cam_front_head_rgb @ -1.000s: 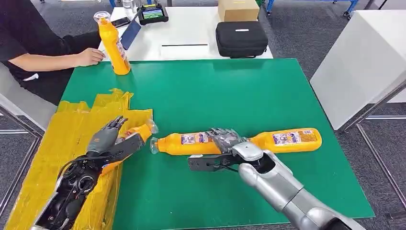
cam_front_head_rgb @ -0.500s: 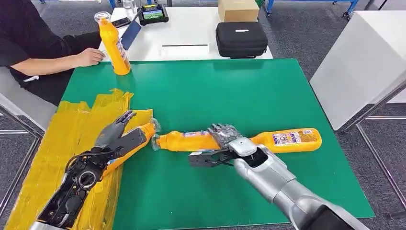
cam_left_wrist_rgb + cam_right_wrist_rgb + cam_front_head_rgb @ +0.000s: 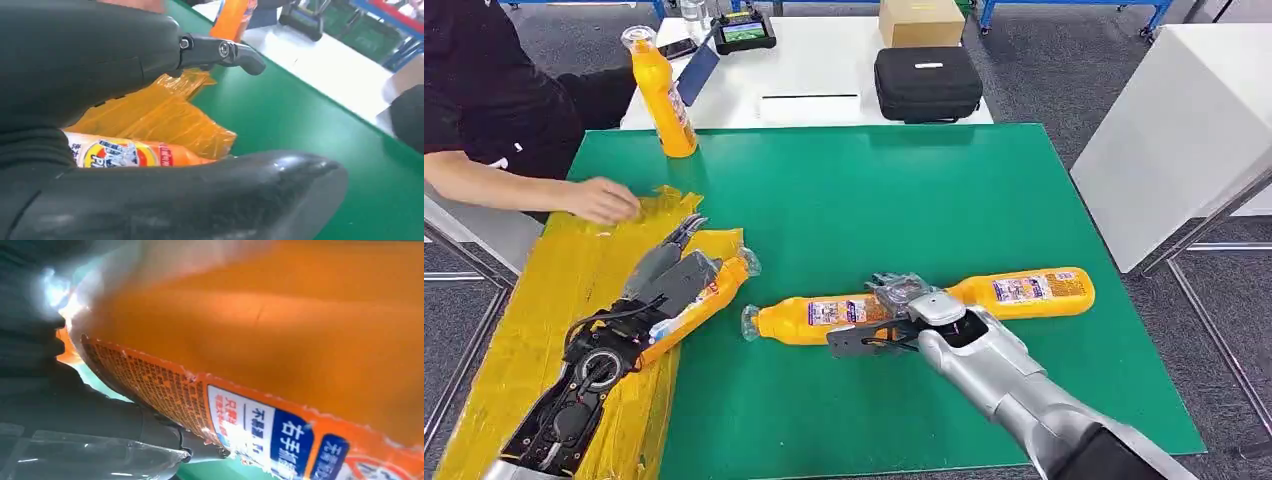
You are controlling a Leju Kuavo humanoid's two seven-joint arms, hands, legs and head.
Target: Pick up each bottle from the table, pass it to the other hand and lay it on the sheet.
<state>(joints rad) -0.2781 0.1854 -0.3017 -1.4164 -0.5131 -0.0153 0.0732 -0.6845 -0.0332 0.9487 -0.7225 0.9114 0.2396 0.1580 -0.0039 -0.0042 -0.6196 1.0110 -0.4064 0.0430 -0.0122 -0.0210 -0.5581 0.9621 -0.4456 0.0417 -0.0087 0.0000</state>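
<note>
Nearest the robot, the right hand (image 3: 902,305) grips a bottle (image 3: 824,316) that lies on its side on the green tabletop (image 3: 904,190), fingers over its base end and the thumb beneath; in the right wrist view the orange body and blue label of that bottle (image 3: 280,365) press against the dark fingers (image 3: 35,340). Just beyond the hand a second bottle (image 3: 1024,290) lies on its side too, its neck toward the hand.

To the left, the left hand (image 3: 669,275) rises open above a third bottle (image 3: 704,300) lying on the crumpled yellow sheet (image 3: 544,300), the cap end reaching past the sheet's edge toward the first bottle's cap. The left wrist view shows this bottle (image 3: 135,154) through the gap between the thick thumb and the darker fingers (image 3: 220,50), with the sheet (image 3: 155,112) behind it.

Farther back, a person's hand (image 3: 602,198) rests on the far end of the sheet. A fourth bottle (image 3: 662,92) stands upright at the tabletop's far left corner. Beyond it a white table (image 3: 814,75) carries a black case (image 3: 927,82), a cardboard box (image 3: 921,20) and a small screen device (image 3: 742,28).
</note>
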